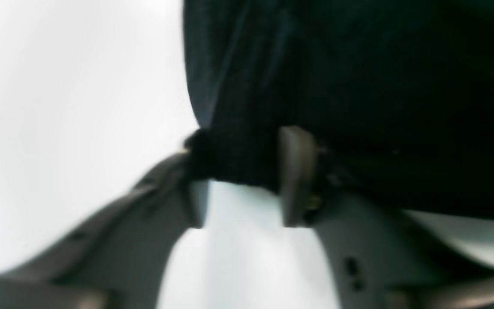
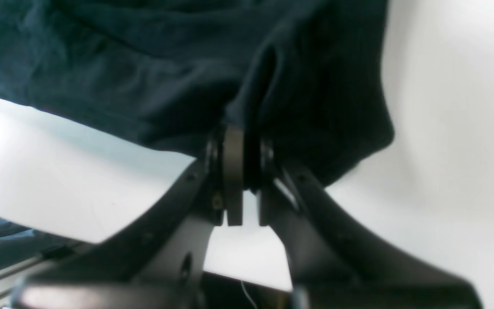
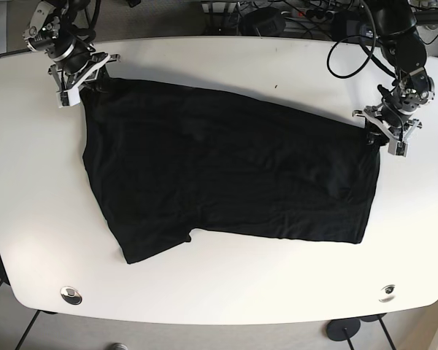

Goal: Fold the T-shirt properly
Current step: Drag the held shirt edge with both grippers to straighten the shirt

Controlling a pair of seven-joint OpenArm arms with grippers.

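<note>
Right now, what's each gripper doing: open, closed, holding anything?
Left gripper: partly open, closing on a corner of the black T-shirt.
Right gripper: closed on the T-shirt's opposite far corner.

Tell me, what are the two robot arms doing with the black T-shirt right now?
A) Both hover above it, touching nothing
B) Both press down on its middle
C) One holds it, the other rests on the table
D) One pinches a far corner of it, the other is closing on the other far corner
D: the right gripper clamps one far corner and the left gripper is closing on the other far corner of the T-shirt, which lies spread on the table.
</note>
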